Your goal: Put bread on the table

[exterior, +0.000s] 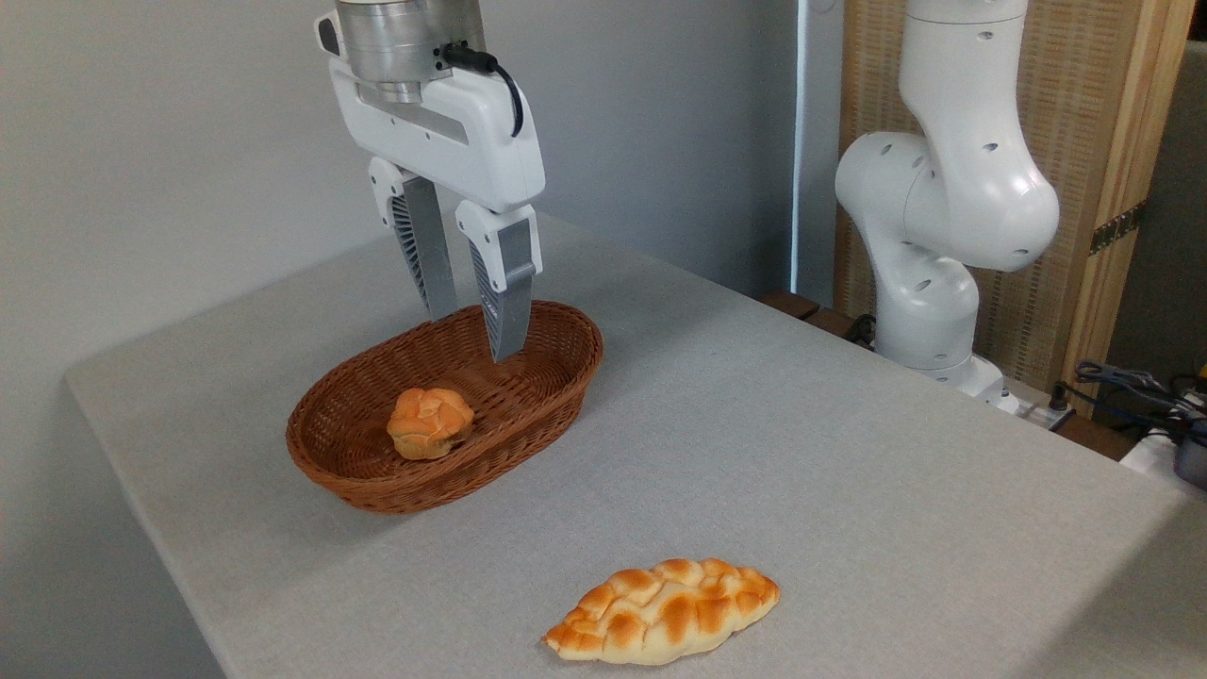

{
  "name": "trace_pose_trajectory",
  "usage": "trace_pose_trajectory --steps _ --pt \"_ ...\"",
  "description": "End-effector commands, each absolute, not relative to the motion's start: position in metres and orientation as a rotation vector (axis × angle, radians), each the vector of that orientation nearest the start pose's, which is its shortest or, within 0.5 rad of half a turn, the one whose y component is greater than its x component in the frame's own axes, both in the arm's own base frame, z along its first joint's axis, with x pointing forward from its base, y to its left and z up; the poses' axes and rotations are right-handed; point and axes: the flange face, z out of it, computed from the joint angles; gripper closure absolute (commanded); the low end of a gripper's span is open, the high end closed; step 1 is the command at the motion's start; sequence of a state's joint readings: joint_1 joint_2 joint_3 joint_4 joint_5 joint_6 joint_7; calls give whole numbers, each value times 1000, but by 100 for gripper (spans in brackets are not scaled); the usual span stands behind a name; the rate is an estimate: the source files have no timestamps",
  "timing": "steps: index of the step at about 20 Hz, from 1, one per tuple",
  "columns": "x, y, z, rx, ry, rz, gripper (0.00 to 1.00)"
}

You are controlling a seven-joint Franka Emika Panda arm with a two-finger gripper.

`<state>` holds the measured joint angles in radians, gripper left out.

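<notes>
A table fills the scene. On its left part sits a wicker basket. Inside the basket, toward its near left end, lies the bread. The gripper hangs above the basket's far end, behind and right of the bread. A braided loaf lies on the table in front, right of the basket. The robot's base stands behind the table's right edge.
</notes>
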<state>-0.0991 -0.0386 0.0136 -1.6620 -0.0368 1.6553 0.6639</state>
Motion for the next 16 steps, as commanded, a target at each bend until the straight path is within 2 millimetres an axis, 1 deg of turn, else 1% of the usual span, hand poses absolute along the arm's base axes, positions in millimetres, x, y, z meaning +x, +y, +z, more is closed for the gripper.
trace_pose_trajectory --steps 1,8,16 --pt "545 -53 613 -2943 1189 -41 0" --pt "546 -49 613 -2947 1178 -42 0" --pt "547 -53 613 -2948 1178 -54 0"
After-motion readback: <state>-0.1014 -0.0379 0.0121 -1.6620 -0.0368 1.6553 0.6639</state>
